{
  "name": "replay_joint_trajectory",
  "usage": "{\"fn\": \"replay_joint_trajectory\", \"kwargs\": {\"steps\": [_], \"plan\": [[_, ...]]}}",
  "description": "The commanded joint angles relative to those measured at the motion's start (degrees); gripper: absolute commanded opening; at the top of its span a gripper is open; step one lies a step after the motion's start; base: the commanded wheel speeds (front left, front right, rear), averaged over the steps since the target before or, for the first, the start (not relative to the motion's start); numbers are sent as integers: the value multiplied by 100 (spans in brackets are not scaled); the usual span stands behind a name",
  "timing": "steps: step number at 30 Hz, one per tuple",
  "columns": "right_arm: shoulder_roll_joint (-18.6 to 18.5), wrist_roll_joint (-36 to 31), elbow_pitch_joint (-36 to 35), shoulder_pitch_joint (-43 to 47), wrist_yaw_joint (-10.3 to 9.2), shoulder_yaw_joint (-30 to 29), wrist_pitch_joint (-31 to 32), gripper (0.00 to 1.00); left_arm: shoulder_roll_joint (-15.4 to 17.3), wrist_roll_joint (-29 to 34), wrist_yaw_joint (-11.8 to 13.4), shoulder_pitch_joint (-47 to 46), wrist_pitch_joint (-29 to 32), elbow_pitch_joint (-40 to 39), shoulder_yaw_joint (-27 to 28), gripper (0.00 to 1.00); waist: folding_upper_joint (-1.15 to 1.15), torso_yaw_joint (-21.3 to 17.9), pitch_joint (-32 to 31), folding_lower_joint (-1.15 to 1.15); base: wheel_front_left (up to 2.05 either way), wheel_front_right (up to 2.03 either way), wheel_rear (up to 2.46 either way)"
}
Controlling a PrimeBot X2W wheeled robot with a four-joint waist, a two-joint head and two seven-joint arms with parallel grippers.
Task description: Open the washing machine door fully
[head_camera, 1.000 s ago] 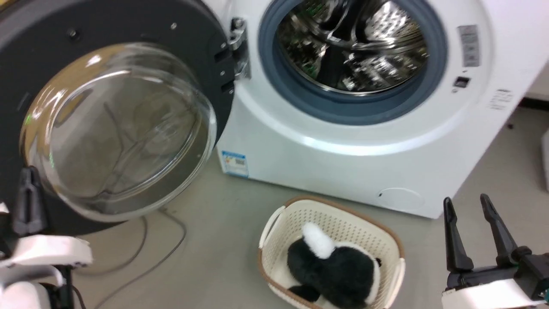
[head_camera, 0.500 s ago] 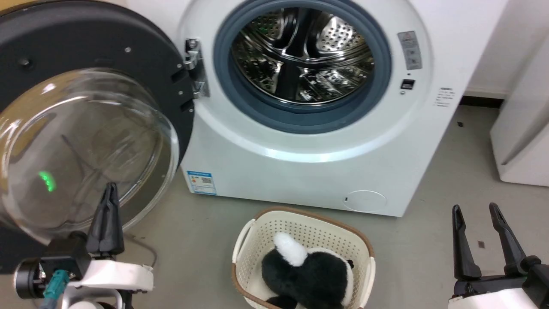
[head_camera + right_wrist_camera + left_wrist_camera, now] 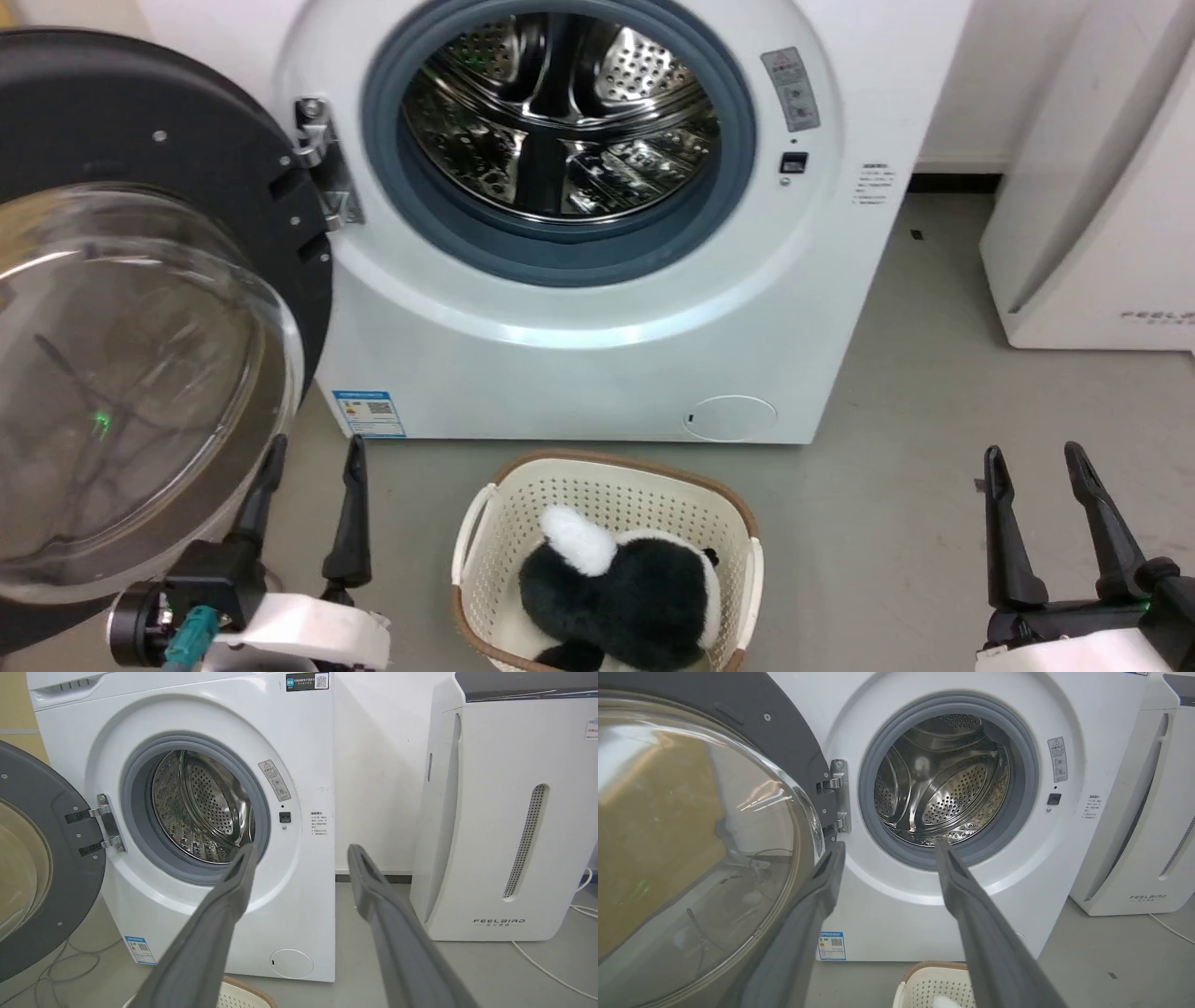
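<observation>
The washing machine (image 3: 579, 355) stands with its steel drum exposed. The washing machine door (image 3: 140, 121), a black disc with a clear glass bowl, is swung wide open to the left on its hinge. My left gripper (image 3: 316, 448) is open, low beside the door's lower right edge and holding nothing. In the left wrist view the left gripper (image 3: 889, 845) points at the drum mouth, with the door (image 3: 752, 714) just left of it. My right gripper (image 3: 1033, 455) is open and empty at the lower right, well clear of the machine (image 3: 299, 742). The right wrist view has the right gripper (image 3: 302, 849) in front of the machine and the door (image 3: 46, 858) at far left.
A cream basket (image 3: 485, 532) with a black and white plush toy (image 3: 625, 588) sits on the floor in front of the machine, between my grippers. A white appliance (image 3: 1092, 187) stands to the machine's right. Cables (image 3: 70, 961) lie on the floor under the door.
The camera has turned, so the whole scene has shifted left. My left gripper has come from the door's lower left to its lower right edge and gone from shut to open.
</observation>
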Motion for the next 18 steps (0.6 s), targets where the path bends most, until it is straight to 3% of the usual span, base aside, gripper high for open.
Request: {"fn": "replay_joint_trajectory", "kwargs": {"steps": [1, 9, 10, 18], "plan": [[11, 26, -29, 69, 5, 6, -25, 100, -2, -28, 9, 83, -24, 12, -34, 100, 0, -71, 38, 1, 0, 0, 0], [11, 70, -15, 36, 5, 44, -25, 100, -19, -64, 111, 110, -24, 70, -154, 100, 0, -303, 237, 1, 0, 0, 0], [0, 49, -5, -3, 0, 38, 3, 0, -22, -35, 97, 35, 6, 65, -143, 0, 0, -278, 214, 1, 0, 0, 0], [-1, 27, 11, -19, 0, 45, 50, 0, -29, -21, 117, 39, 56, 50, -153, 0, 0, -276, 206, 1, 0, 0, 0]]}}
